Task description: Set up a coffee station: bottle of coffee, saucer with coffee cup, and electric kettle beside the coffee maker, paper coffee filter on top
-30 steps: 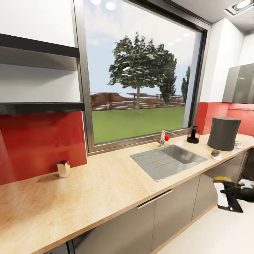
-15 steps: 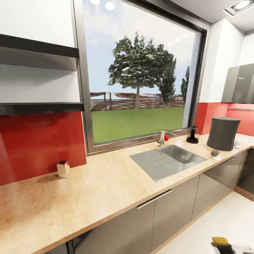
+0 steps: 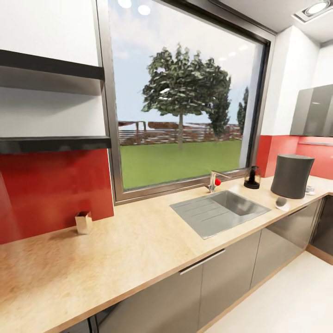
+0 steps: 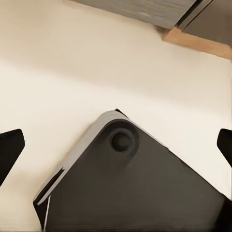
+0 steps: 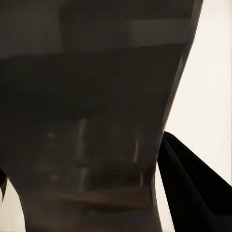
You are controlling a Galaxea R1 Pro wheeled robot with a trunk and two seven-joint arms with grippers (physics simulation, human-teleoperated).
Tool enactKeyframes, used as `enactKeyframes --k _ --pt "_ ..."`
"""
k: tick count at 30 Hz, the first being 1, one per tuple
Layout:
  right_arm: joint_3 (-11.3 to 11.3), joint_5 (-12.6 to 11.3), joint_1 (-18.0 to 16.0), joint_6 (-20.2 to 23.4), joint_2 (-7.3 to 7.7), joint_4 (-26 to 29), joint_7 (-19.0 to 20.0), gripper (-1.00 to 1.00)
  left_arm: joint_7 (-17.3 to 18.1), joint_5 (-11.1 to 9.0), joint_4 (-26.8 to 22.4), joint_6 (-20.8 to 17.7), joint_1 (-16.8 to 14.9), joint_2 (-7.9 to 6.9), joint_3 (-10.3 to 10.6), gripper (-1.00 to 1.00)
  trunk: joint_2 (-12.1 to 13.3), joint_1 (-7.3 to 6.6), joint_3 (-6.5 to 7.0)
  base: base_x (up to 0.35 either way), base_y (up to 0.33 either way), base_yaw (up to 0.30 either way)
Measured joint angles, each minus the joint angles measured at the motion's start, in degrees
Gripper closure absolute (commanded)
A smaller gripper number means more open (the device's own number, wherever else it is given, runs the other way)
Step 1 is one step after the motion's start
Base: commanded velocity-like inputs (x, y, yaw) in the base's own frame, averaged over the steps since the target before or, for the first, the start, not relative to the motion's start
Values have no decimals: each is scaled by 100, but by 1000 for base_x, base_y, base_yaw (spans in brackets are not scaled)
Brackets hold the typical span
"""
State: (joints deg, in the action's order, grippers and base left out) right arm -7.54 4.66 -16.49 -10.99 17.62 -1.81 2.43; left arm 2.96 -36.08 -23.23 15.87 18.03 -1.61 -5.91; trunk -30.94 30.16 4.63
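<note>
Black right gripper has dropped from head view; countertop apparently unchanged.

So the sink is set into the countertop, under the window. Tap sits right behind the sink, and a small bottle-like thing is behind it to the right. Further right of the sink there's a big tapered container with a small round item in front. Way left of the sink a little box sits by the backsplash, with 2 shelves above it.
</note>
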Motion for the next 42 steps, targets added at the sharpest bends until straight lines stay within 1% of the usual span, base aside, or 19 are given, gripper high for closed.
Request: enactKeyframes --k 2,5,7,10,15,18,20,23,26,38,42 --pt "-10 57 8 -22 -11 -3 -66 100 -6 21 -11 -13 -1 75 0 -100 80 -44 36 0 0 0" --pt "-9 116 5 -98 13 -7 -69 100 -8 12 30 104 -2 117 2 -100 201 -110 90 0 0 0" --pt "7 111 3 -405 78 -5 -47 100 -9 44 116 208 -2 155 -2 -100 281 -154 127 0 0 0" --pt "-6 84 15 -741 137 -12 -36 100 -9 69 199 313 -2 190 10 -100 402 -220 176 0 0 0" --pt "-5 39 46 -883 158 -17 -32 100 -9 64 291 527 -1 205 18 -100 603 -330 231 0 0 0" --pt "25 -117 51 -907 172 -14 -35 100 -9 64 343 635 -1 210 25 -100 724 -396 258 0 0 0" --pt "39 -332 55 -919 175 -11 -43 100 -9 72 361 669 0 214 28 -100 804 -440 276 0 0 0" --pt "44 -467 56 -929 178 -10 -46 100 -9 88 369 686 0 213 29 -100 806 -440 250 0 0 0" --pt "48 -525 57 -953 193 -11 -50 100 -5 94 377 697 -1 216 30 -100 806 -440 222 0 0 0" --pt "43 -560 58 -971 260 -12 -76 100 -2 95 390 734 -2 217 37 -100 806 -440 111 0 0 0" --pt "38 -561 58 -971 250 -11 -77 100 -2 99 388 731 -1 217 46 -100 806 -440 74 0 0 0"
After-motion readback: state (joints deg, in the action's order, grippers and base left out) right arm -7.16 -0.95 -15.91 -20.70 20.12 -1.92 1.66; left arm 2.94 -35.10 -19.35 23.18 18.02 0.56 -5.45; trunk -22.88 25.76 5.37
